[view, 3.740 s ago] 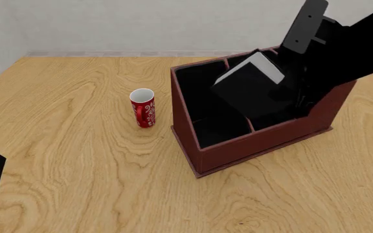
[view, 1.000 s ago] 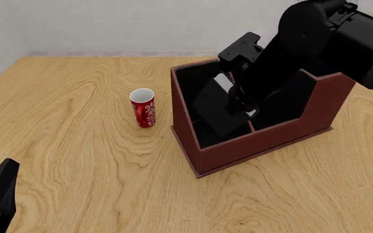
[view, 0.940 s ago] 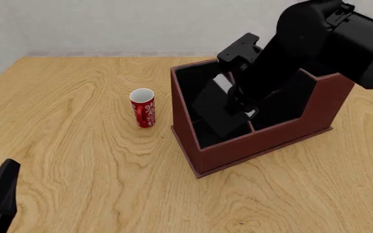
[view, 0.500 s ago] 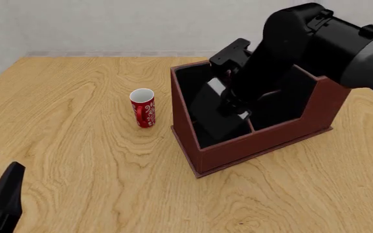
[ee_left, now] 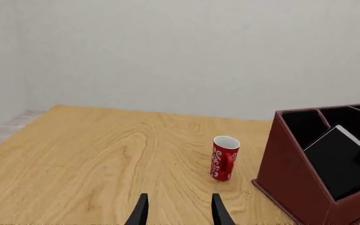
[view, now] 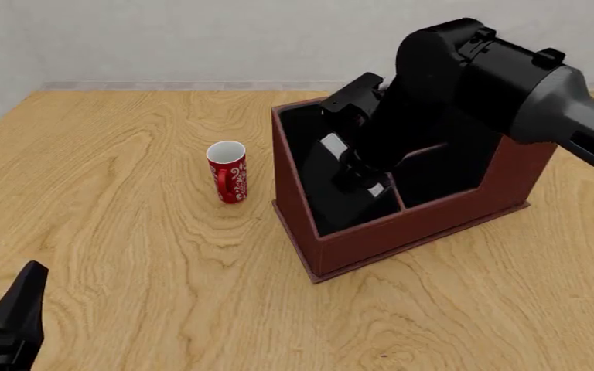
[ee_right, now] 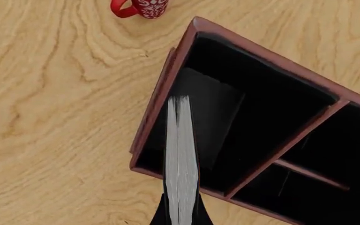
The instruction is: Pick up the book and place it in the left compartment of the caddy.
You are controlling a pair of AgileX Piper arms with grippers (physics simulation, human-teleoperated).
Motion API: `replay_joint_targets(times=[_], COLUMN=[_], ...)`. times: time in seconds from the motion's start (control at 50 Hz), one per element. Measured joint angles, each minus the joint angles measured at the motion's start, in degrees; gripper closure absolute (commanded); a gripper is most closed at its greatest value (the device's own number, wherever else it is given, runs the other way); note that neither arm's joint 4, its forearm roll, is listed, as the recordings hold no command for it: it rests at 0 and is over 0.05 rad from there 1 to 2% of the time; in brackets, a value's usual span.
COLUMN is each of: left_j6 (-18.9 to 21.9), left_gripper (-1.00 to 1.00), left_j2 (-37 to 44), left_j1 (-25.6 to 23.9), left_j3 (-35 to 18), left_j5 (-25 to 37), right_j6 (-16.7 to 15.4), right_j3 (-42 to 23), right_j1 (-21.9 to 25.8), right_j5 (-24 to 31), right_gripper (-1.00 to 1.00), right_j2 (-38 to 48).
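Observation:
The reddish-brown caddy (view: 421, 224) stands right of centre on the table. The black book (view: 330, 179), white page edges (view: 332, 144) up, leans tilted inside the caddy's long left compartment (view: 299, 127). My right gripper (view: 353, 159) is shut on the book from above, down inside the caddy. In the right wrist view the fingers (ee_right: 161, 213) flank the page edges of the book (ee_right: 180, 154) over the left compartment (ee_right: 261, 98). My left gripper (ee_left: 178, 213) is open and empty, low at the near left (view: 13, 328). The left wrist view also shows the book (ee_left: 336, 159) and the caddy (ee_left: 292, 187).
A red mug with white pattern (view: 227, 172) stands upright left of the caddy, a short gap away; it also shows in the left wrist view (ee_left: 224, 158) and the right wrist view (ee_right: 144, 6). Smaller compartments (view: 447, 162) lie right of the divider. A wall runs behind the table.
My right arm has carried the book left and down, from above the caddy's middle into the left compartment. My left gripper has come a little further into view at the bottom left.

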Motion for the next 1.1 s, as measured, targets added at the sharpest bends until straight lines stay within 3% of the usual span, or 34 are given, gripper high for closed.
replay_joint_targets(times=[0.54,0.56,1.1], left_j6=[0.2,0.2,0.2], left_gripper=[-1.0,-1.0,-1.0], left_j2=[2.2,2.3,1.4], left_j1=[-0.1,-0.2,-0.3], left_j3=[0.8,0.8,0.4], left_j5=[-2.4,-2.4,-1.7], right_j6=[1.7,1.7,3.0], right_j3=[-0.6,-0.7,-1.0], right_j1=[0.6,0.6,1.1], right_j5=[0.0,0.0,-0.1], right_gripper=[1.0,-1.0,-1.0], right_j2=[1.1,1.1,0.0])
